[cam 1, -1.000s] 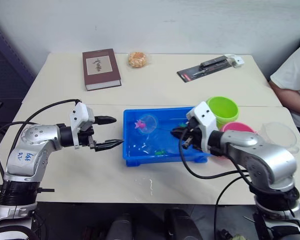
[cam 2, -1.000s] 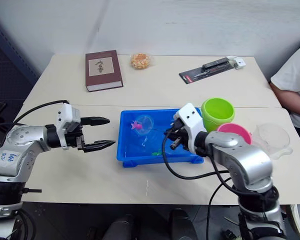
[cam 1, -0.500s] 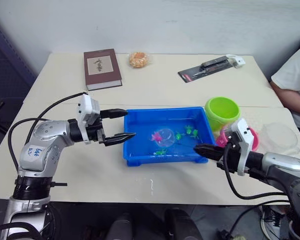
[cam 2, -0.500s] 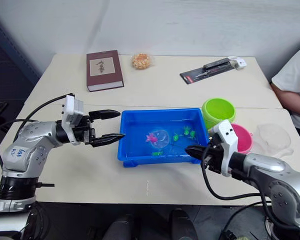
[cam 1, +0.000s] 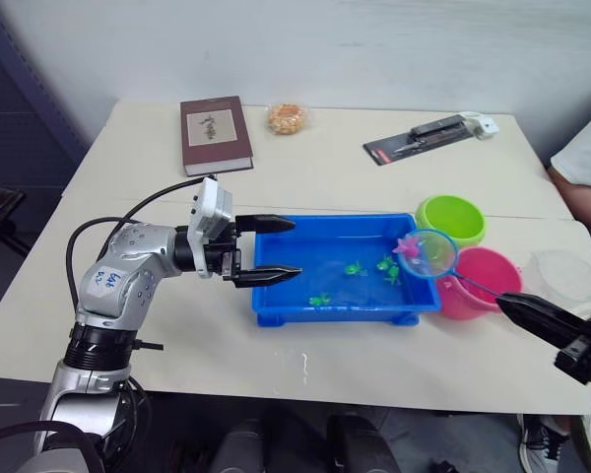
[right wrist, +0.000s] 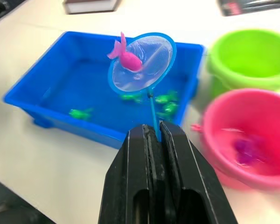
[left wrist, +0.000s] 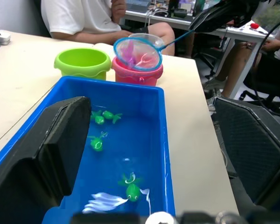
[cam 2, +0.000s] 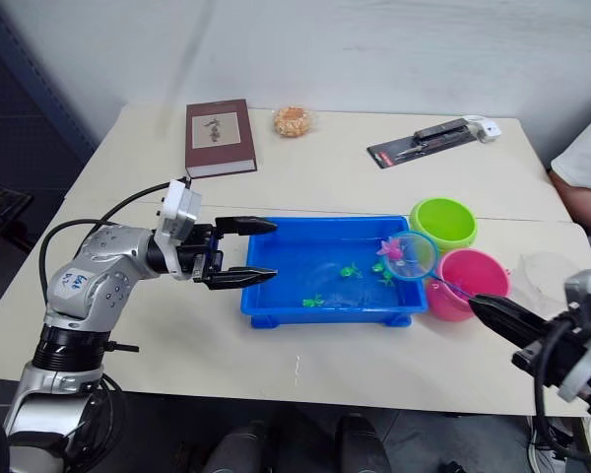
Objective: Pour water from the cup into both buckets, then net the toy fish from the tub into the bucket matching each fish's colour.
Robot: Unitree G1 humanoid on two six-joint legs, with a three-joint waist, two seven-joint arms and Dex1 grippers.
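The blue tub (cam 1: 276, 313) holds water and four green toy fish (cam 1: 355, 268). My left gripper (cam 1: 295, 246) is open, held in the air over the tub's left end. My right gripper (right wrist: 154, 133) is shut on the thin handle of a blue-rimmed net (cam 1: 431, 253). The net hangs above the tub's right end with a pink toy fish (right wrist: 129, 59) in it, beside the pink bucket (cam 1: 481, 281). The green bucket (cam 1: 450, 217) stands just behind. A blurred magenta shape lies in the pink bucket. The clear cup (cam 1: 568, 276) sits right of the buckets.
A brown book (cam 1: 216, 133), a wrapped snack (cam 1: 287, 118) and a black card with a tool (cam 1: 428, 138) lie at the table's far side. A person in a white shirt (cam 1: 586, 168) sits at the right edge.
My right arm has pulled back to the right and lifted the net with the pink fish out of the water toward the pink bucket. My left gripper moved right and up, over the tub's left end.
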